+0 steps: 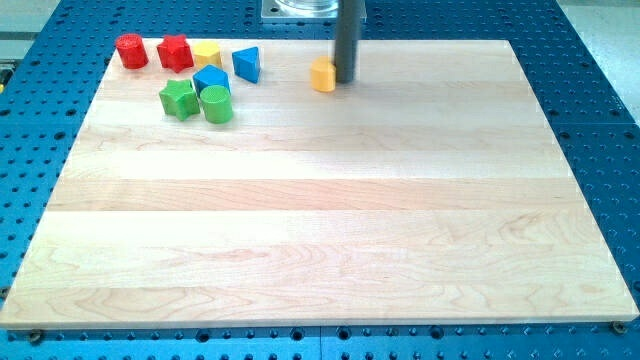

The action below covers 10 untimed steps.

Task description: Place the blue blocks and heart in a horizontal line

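My tip [345,80] rests on the board near the view's top centre, touching the right side of a small yellow-orange block [322,74]. A blue triangular block [247,64] lies to the left of it. A second blue block [210,78] sits further left, wedged among others. Behind that one lies a yellow block [206,52], possibly a hexagon; its shape is partly hidden. My tip is well to the right of both blue blocks.
A red cylinder [131,50] and a red star-like block [174,51] sit at the top left. A green star-like block [179,97] and a green cylinder [216,103] lie just below the blue block. The wooden board [320,220] sits on a blue perforated table.
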### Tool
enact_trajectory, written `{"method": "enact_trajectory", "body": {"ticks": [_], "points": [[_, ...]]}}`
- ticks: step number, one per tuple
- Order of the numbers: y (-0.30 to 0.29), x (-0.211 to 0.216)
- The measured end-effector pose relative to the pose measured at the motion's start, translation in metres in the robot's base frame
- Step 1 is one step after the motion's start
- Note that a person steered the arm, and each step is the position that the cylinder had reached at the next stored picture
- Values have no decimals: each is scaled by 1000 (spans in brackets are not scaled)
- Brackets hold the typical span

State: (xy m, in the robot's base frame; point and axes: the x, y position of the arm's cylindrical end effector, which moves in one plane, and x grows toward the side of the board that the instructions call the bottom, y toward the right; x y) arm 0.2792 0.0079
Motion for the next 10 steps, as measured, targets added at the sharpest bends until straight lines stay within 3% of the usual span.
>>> {"method": "enact_trajectory", "body": {"ticks": [1, 3, 4, 5, 7, 9, 10], "points": [[3, 65], [-25, 6], [-41, 40], [-102, 47], [-110, -10], [-215, 22], [-227, 38]]}}
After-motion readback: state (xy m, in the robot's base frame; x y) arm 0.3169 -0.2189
